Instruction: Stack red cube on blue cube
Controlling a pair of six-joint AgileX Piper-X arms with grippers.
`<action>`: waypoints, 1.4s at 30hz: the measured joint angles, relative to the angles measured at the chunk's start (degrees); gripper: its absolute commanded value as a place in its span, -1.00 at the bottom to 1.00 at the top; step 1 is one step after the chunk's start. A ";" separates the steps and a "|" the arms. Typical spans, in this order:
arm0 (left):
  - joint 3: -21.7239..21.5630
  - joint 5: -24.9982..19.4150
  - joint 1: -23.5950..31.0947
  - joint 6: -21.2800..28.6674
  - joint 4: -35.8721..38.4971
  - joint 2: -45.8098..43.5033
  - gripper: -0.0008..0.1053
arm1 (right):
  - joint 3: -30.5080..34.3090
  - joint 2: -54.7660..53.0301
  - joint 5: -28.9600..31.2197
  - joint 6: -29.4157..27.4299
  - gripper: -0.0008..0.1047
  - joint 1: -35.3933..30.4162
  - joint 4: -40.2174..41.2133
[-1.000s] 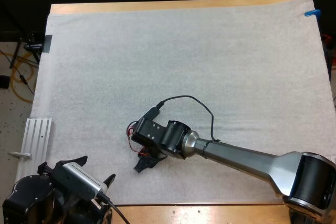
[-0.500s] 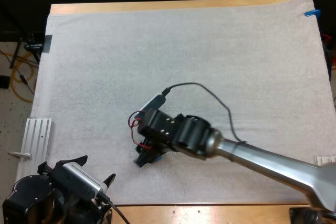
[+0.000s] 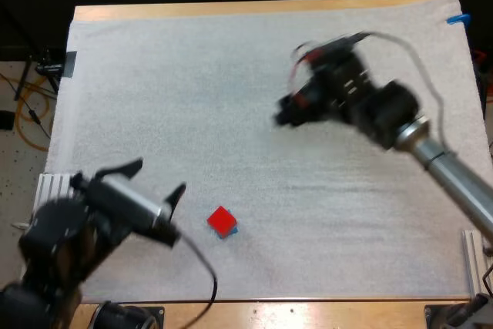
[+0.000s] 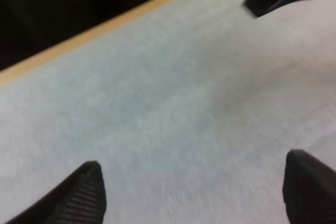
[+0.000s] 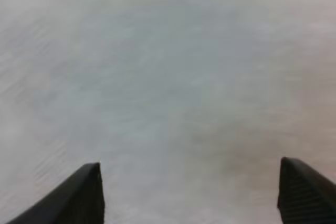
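Looks stacked as the task asks: red cube resting on blue cube, lower centre of the high view, just a blue sliver peeking out. Left gripper at lower left, fingers spread wide, holding nothing. Right gripper at upper right, well apart from the stack, fingers likewise spread and empty above the mat.

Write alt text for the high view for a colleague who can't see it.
The red cube sits on the blue cube, of which just a sliver shows, near the white mat's front edge. The open left gripper hangs just to their left; the open right gripper hovers well away over the mat's far right part.
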 measured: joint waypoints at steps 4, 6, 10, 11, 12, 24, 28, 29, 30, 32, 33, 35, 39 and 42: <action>0.00 0.00 4.27 -0.14 -8.29 6.65 0.29 | 0.00 -0.16 -3.82 -2.03 0.26 -9.80 -0.28; -0.21 0.81 6.67 -0.14 -10.19 8.86 0.29 | 0.00 -0.66 -4.14 -3.32 0.26 -13.34 -0.28; -0.23 2.47 13.08 -0.23 -12.85 11.66 0.29 | 0.00 -3.63 -4.75 -6.14 0.26 -21.81 -0.28; -0.23 2.57 13.96 -0.23 -12.98 11.71 0.29 | 0.00 -4.30 -4.86 -6.31 0.26 -23.06 -0.28; -0.23 2.75 15.75 -0.23 -13.38 11.67 0.29 | 0.00 -5.77 -5.14 -6.45 0.26 -25.62 -0.28; -0.53 4.90 22.13 -0.23 -13.92 8.85 0.29 | 8.88 -26.40 -9.34 -7.27 0.26 -46.65 -0.39; -0.53 5.06 22.13 -0.86 -13.40 4.32 0.29 | 17.04 -38.40 -9.58 -7.34 0.26 -46.16 -0.39; -0.53 5.07 21.93 -0.92 -13.24 3.48 0.29 | 18.23 -40.19 -9.58 -7.34 0.26 -45.90 -0.39; -0.53 5.04 21.44 -0.90 -12.94 1.64 0.29 | 20.61 -43.02 -9.58 -7.52 0.26 -45.10 -0.39; -0.53 5.15 20.05 -0.90 -12.17 -0.85 0.29 | 23.72 -47.70 -9.58 -7.62 0.26 -43.72 -0.39; -0.53 5.12 18.76 -1.10 -11.92 -3.05 0.29 | 25.97 -50.79 -9.58 -7.98 0.26 -42.75 -0.39; -0.53 4.65 17.00 -1.36 -11.81 -6.70 0.29 | 29.05 -54.86 -9.58 -8.73 0.26 -41.46 -0.39; -0.67 0.63 16.00 -1.73 -10.03 -14.76 0.29 | 34.02 -65.41 -9.69 -8.76 0.26 -39.29 -0.39; -0.60 0.01 16.00 -1.70 -7.87 -19.48 0.29 | 36.16 -73.44 -9.64 -8.76 0.26 -39.25 -0.39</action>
